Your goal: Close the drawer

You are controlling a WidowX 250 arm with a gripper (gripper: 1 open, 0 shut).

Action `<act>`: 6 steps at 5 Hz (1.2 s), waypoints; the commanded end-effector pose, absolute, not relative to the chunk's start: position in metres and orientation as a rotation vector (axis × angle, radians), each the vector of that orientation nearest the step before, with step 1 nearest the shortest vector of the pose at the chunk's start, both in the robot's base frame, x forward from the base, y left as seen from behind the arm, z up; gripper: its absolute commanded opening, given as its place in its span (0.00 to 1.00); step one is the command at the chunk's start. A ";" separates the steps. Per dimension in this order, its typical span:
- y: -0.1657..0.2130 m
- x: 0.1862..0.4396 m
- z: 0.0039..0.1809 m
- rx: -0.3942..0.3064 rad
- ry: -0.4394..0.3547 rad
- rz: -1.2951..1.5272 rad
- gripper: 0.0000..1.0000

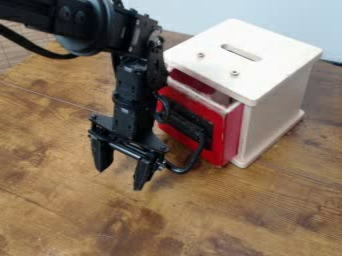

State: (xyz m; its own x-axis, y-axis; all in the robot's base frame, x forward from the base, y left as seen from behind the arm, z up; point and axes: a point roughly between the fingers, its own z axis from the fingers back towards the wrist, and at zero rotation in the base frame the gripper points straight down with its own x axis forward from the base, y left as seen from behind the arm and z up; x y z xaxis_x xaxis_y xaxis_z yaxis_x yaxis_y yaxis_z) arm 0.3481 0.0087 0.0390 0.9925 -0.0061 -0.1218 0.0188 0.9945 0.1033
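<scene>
The drawer (219,128) has a red front, a black plate and a big black loop handle (189,160). It stands slightly out of the cream-white box casing (267,75), with a little of its red inside showing at the top. My gripper (122,167) hangs just in front of and left of the handle, fingers pointing down at the table. The fingers (142,174) are spread apart and hold nothing. The right finger is close to the loop handle; I cannot tell whether they touch.
The casing has a slot in its top (242,50). The black arm (80,25) reaches in from the upper left. The wooden table (80,215) runs all around.
</scene>
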 end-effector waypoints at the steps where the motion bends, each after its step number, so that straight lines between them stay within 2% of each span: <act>1: 0.010 0.364 0.065 0.102 0.047 0.008 1.00; 6: 0.017 0.376 0.063 0.107 0.045 0.013 1.00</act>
State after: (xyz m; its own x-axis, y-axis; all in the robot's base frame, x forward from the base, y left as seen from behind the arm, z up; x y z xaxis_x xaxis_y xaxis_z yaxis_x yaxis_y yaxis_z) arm 0.3640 0.0109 0.0420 0.9929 -0.0015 -0.1191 0.0141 0.9944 0.1048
